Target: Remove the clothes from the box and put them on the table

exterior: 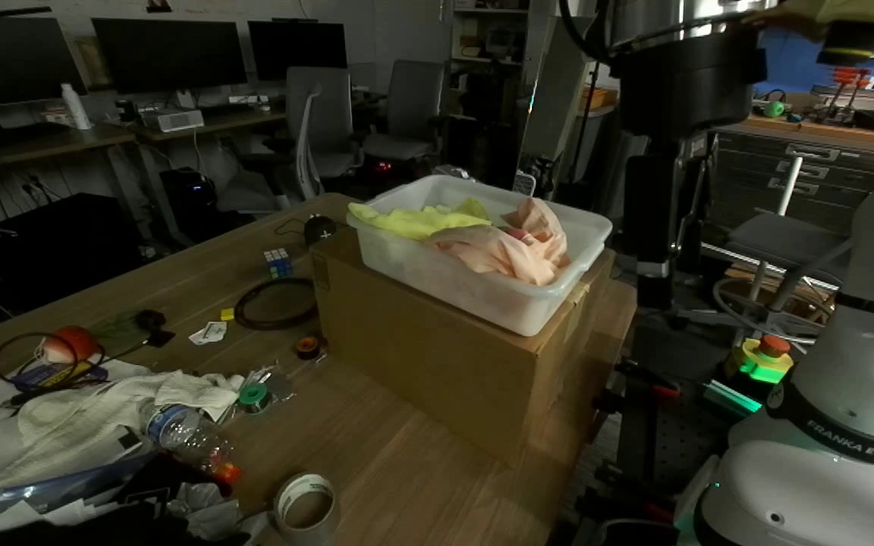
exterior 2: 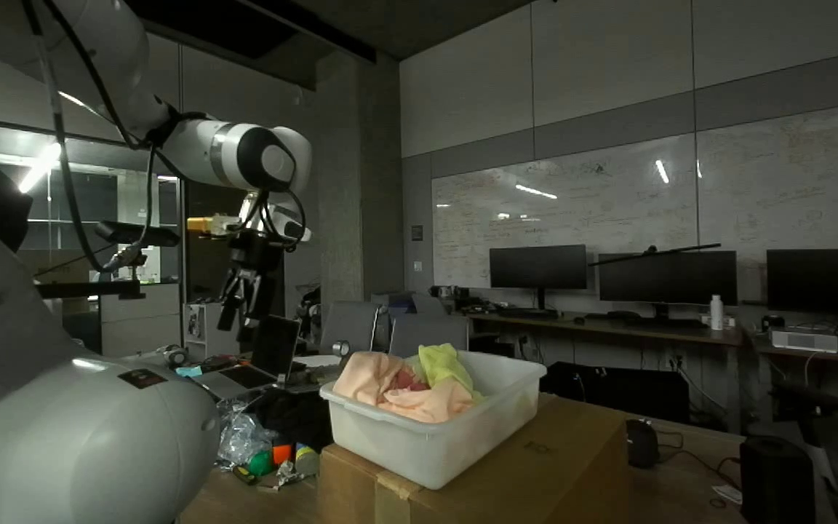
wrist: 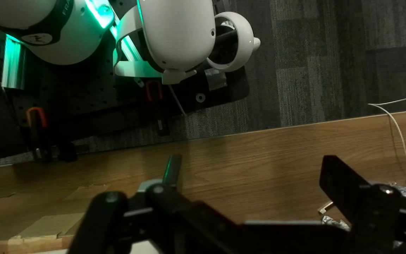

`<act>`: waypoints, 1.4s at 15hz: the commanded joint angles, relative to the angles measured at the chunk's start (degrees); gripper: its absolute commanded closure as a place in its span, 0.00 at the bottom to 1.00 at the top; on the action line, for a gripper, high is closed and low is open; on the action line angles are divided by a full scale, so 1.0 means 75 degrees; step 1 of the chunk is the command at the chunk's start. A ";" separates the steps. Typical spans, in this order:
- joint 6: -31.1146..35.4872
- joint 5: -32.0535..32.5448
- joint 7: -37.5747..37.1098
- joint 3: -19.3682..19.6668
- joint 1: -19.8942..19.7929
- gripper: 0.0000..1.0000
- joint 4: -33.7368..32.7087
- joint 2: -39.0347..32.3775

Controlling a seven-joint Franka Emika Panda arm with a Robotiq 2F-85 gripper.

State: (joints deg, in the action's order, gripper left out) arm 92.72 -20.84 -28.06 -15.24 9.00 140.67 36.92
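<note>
In the wrist view the gripper (wrist: 251,171) has its fingers (wrist: 338,183) spread wide over the wood of the table (wrist: 259,151), whose edge crosses just beyond. In an exterior view the arm (exterior 2: 222,149) reaches out high, wrist bent, gripper pointing down. In an exterior view a tape roll (exterior: 314,531) stands close by; open wood lies between it and the cardboard box (exterior: 422,364). On top sits the white bin (exterior: 444,273), long axis matching the box's, a short end facing the robot base (exterior: 824,474). Inside, the peach cloth (exterior: 505,254) is heaped near that end; the yellow cloth (exterior: 418,220) runs slantwise from the rim at the opposite end toward the middle.
</note>
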 commanded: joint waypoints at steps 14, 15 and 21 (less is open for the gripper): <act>0.1067 0.1973 0.0007 0.0371 -0.1381 0.00 -0.1152 -0.0838; 0.1095 0.1940 0.0135 0.0480 -0.1384 0.00 -0.1184 -0.1031; 0.0819 0.2520 0.1132 0.0871 -0.1313 0.00 -0.1424 -0.2322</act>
State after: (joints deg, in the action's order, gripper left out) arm 100.75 -4.89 -23.54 -10.03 -1.29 133.46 25.16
